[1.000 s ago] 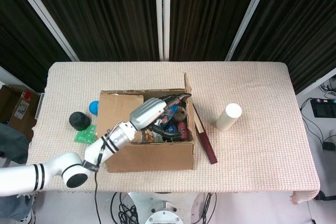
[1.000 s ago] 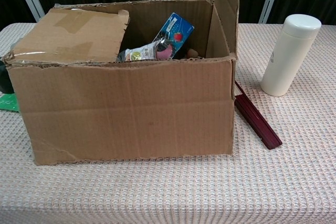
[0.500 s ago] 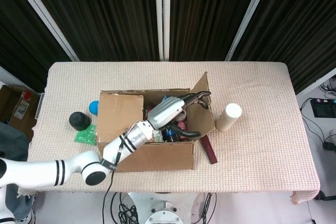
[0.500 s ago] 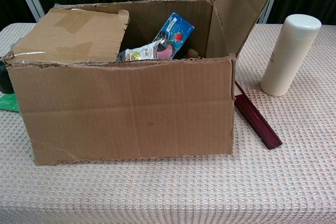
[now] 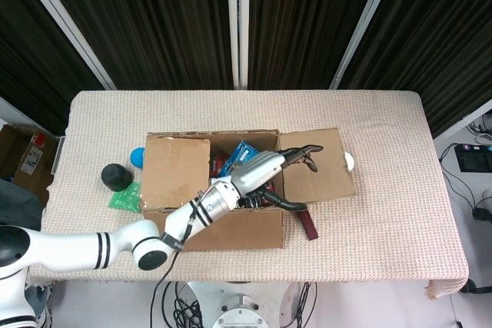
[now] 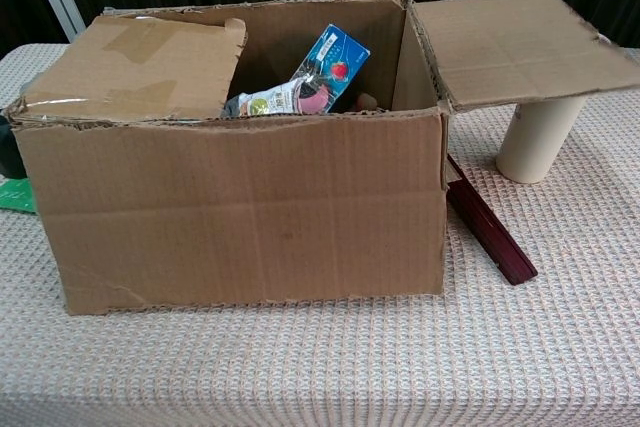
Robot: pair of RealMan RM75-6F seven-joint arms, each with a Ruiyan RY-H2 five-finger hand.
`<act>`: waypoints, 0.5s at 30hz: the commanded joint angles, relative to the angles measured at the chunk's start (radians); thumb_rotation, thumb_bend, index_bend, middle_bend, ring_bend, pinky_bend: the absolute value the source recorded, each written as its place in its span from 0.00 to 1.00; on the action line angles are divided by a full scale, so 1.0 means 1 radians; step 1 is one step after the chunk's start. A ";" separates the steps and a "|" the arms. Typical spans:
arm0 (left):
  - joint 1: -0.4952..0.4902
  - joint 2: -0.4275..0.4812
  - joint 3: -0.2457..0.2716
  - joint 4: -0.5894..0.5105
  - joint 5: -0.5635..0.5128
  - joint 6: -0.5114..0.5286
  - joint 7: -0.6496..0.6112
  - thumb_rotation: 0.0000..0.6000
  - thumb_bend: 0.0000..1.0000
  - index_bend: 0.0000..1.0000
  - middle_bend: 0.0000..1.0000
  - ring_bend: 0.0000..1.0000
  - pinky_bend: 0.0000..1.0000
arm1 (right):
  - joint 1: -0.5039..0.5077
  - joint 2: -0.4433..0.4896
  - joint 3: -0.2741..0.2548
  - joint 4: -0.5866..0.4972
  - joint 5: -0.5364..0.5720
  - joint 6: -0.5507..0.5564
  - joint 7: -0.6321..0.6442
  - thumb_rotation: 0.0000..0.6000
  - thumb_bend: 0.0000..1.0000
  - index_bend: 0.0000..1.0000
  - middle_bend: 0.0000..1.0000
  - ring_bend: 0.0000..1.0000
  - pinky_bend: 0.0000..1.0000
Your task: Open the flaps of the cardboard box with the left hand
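- Left hand (image 5: 270, 177): reaches from the lower left over the open top of the cardboard box (image 6: 240, 212), fingers (image 5: 306, 151) spread and extended above the right flap (image 5: 315, 174); thumb apart, lower, near the box's front right corner. Nothing is grasped; fingertips hover above the flap.
- Right flap: folded outward, lying roughly level, its far edge resting on top of the white cylindrical bottle (image 6: 535, 137), which stands just right of the box.
- Left flap (image 5: 175, 170): folded down over the left part of the box, tape strips visible in the chest view.
- Box contents: a blue packet (image 6: 332, 59) and other small packaged items, seen through the open middle.
- Dark red flat bar (image 6: 490, 232): on the table (image 5: 384, 220) against the box's right side.
- Left of the box: a black round object (image 5: 116, 177), a blue ball (image 5: 137, 157), a green card (image 5: 124, 200).
- Right hand: not visible in either view.
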 commanded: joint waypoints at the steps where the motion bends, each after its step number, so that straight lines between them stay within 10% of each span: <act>1: 0.011 0.019 0.006 0.005 -0.011 0.009 0.022 0.40 0.00 0.00 0.28 0.13 0.22 | 0.000 0.001 0.000 -0.001 0.000 -0.001 -0.001 1.00 0.24 0.00 0.00 0.00 0.00; 15: 0.101 0.174 0.207 0.058 0.164 0.064 0.288 0.60 0.00 0.00 0.35 0.16 0.22 | 0.015 -0.002 -0.006 -0.020 -0.016 -0.013 -0.031 1.00 0.24 0.00 0.00 0.00 0.00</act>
